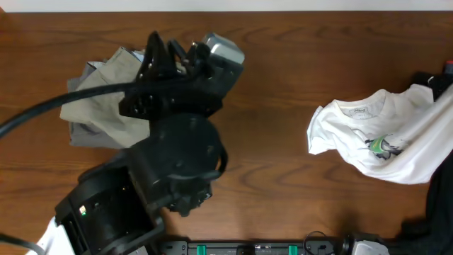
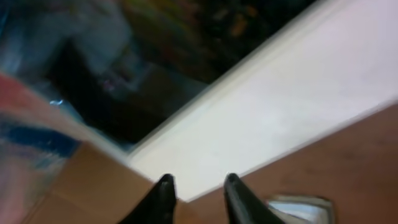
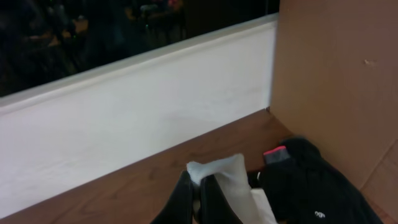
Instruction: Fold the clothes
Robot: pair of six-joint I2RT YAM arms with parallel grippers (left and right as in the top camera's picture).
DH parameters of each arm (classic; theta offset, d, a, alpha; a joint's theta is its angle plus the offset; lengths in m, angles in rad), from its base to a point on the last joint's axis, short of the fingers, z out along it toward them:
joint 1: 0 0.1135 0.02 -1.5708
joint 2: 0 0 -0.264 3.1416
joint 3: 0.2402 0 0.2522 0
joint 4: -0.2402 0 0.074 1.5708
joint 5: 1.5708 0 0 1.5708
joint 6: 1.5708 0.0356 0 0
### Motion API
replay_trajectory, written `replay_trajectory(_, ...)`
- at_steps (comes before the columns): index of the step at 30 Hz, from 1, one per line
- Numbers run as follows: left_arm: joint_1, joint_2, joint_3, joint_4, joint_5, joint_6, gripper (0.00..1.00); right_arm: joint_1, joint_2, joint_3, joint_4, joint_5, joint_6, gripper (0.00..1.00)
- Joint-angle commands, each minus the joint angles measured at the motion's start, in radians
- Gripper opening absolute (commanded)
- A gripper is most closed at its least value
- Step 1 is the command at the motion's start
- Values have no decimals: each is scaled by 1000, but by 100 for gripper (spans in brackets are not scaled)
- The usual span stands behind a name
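Observation:
The white T-shirt, with its small green print, lies bunched at the right of the table. One part of it is drawn up toward the right edge. My right gripper is shut on a fold of that white fabric, held above the table. My left gripper is raised over the left side, and its fingers stand apart with nothing between them. In the overhead view the left gripper is above the khaki and grey trousers.
A black garment with a red tab lies just right of the held fabric and shows at the table's right edge. A white wall strip runs along the far table edge. A cardboard panel stands at the right.

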Motion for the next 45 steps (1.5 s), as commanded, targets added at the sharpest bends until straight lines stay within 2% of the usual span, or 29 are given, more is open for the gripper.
replay_trajectory(1, 61, -11, 6, -109, 372, -319, 34, -8, 4, 7, 9, 7, -22, 1)
replay_trajectory(3, 139, 2, 6, -185, 632, -383, 38, -8, 4, 7, 8, 7, -22, 1)
replay_trajectory(7, 272, 78, -2, -270, 1115, -386, 47, -8, 4, 7, 8, 6, -22, 1)
replay_trajectory(9, 313, 140, -11, -298, 1245, -385, 48, -8, 4, 7, 4, 6, -22, 1)
replay_trajectory(14, 342, 330, -13, -317, 1455, -322, 49, -8, 2, 7, -11, 10, -22, 1)
replay_trajectory(24, 342, 678, -13, -222, 1652, -300, 49, -8, 2, 7, -40, 119, -19, 1)
replay_trajectory(32, 329, 870, -13, -53, 1926, -301, 55, -8, 2, 7, -50, 119, -19, 1)
replay_trajectory(40, 307, 1002, -13, 64, 1936, -305, 62, -8, 3, 7, -61, 107, -19, 1)
replay_trajectory(45, 304, 1033, -13, 79, 1936, -339, 62, -8, 4, 6, -68, 107, -18, 1)
